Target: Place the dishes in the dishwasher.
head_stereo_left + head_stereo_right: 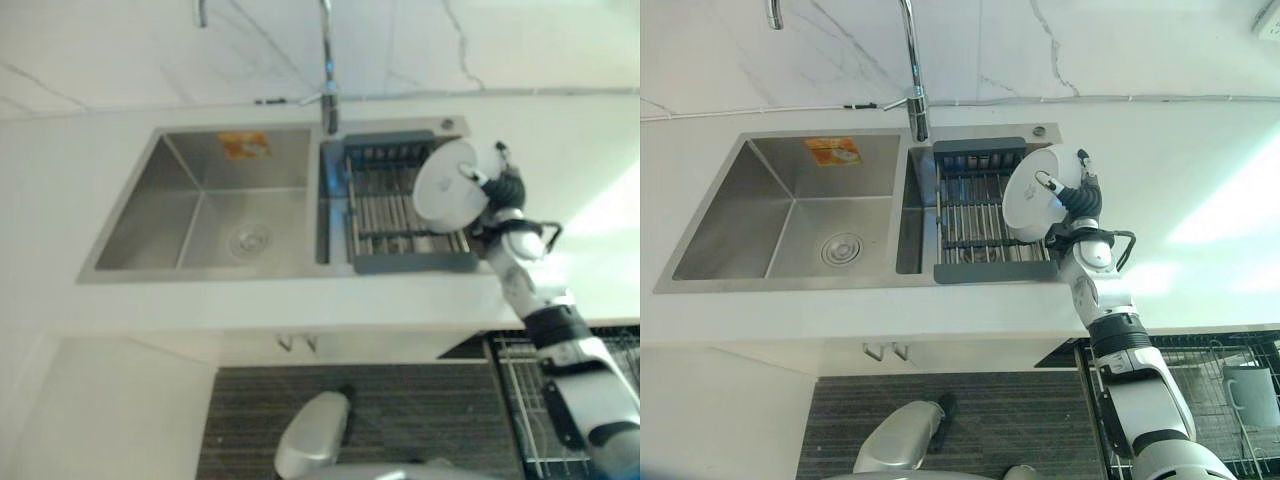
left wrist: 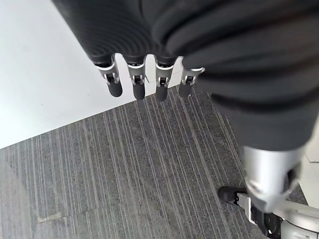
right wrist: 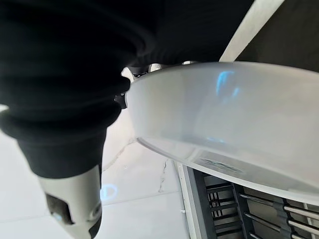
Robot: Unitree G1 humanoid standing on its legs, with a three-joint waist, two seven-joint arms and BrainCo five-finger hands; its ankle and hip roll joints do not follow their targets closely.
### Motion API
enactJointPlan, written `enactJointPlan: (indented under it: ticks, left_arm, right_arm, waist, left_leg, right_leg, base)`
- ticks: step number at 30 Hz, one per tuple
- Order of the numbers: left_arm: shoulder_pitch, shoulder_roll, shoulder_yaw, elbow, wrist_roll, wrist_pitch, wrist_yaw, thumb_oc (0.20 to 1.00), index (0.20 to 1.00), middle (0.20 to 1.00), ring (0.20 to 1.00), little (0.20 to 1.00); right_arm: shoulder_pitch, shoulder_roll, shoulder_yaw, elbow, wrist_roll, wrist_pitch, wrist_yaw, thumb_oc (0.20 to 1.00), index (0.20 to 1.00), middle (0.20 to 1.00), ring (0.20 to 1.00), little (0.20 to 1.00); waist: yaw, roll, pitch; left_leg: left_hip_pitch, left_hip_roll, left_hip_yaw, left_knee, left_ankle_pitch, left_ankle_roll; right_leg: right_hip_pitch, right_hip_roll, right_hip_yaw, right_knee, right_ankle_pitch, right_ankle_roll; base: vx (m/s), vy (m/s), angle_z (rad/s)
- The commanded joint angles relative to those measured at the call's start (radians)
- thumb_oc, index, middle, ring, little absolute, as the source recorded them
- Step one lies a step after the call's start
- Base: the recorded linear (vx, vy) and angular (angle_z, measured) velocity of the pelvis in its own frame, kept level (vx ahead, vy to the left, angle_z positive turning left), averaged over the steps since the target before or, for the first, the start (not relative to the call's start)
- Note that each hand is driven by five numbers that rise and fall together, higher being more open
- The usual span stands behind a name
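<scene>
Lower right of frame: dishwasher rack (image 1: 1185, 400) pulled out below counter (image 1: 1200, 230), one mug (image 1: 1248, 392) in it; rest looks bare, so task judged early.
Left hand (image 2: 144, 82) hangs over striped floor (image 2: 129, 169), fingers straight, holding nothing.
Centre right: right hand (image 1: 1072, 198) reaches around white bowl (image 1: 1032, 198), fingers open either side of rim, bowl tilted on edge, resting in drying rack (image 1: 975, 215) in right sink basin.
Left: sink (image 1: 790, 210) holds no dishes.
Left to do: carry bowl down to dishwasher rack.

Steel sink (image 1: 790, 215), tap (image 1: 912, 70), countertop (image 1: 1200, 190).
</scene>
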Motion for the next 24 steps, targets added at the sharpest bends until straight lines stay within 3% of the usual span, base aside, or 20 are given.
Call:
enactJointPlan:
  ticks: [1, 12, 24]
  left_arm:
    - [-0.004, 0.037, -0.024, 0.024, 0.025, 0.019, 0.005, 1.000, 1.000, 1.000, 1.000, 1.000]
    - [0.004, 0.031, -0.031, 0.014, 0.016, 0.014, 0.010, 1.000, 1.000, 1.000, 1.000, 1.000]
    - [-0.001, 0.028, -0.038, 0.033, -0.017, 0.008, -0.005, 1.000, 1.000, 1.000, 1.000, 1.000]
  right_arm:
    - [-0.001, -0.005, 0.012, 0.014, 0.005, -0.047, -0.001, 1.000, 1.000, 1.000, 1.000, 1.000]
    - [-0.003, 0.003, 0.008, 0.019, 0.056, -0.066, -0.003, 1.000, 1.000, 1.000, 1.000, 1.000]
    - [0.017, 0.078, -0.009, 0.028, 0.270, -0.116, 0.145, 1.000, 1.000, 1.000, 1.000, 1.000]
  waist:
    - [0.028, 0.012, -0.048]
    - [0.030, 0.022, -0.041]
    - [0.026, 0.036, -0.044]
  left_leg:
    - [0.041, 0.078, -0.007, -0.068, -0.045, -0.050]
    - [0.039, 0.075, -0.014, -0.068, -0.040, -0.052]
    - [0.045, 0.078, -0.015, -0.068, -0.038, -0.054]
  right_leg:
    - [-0.087, -0.064, 0.012, 0.045, 0.045, 0.020]
    - [-0.089, -0.065, 0.012, 0.045, 0.046, 0.017]
    - [-0.088, -0.071, 0.015, 0.045, 0.045, 0.017]
  base:
    - [0.00, 0.000, 0.00]
    - [0.00, 0.000, 0.00]
    - [0.00, 0.000, 0.00]
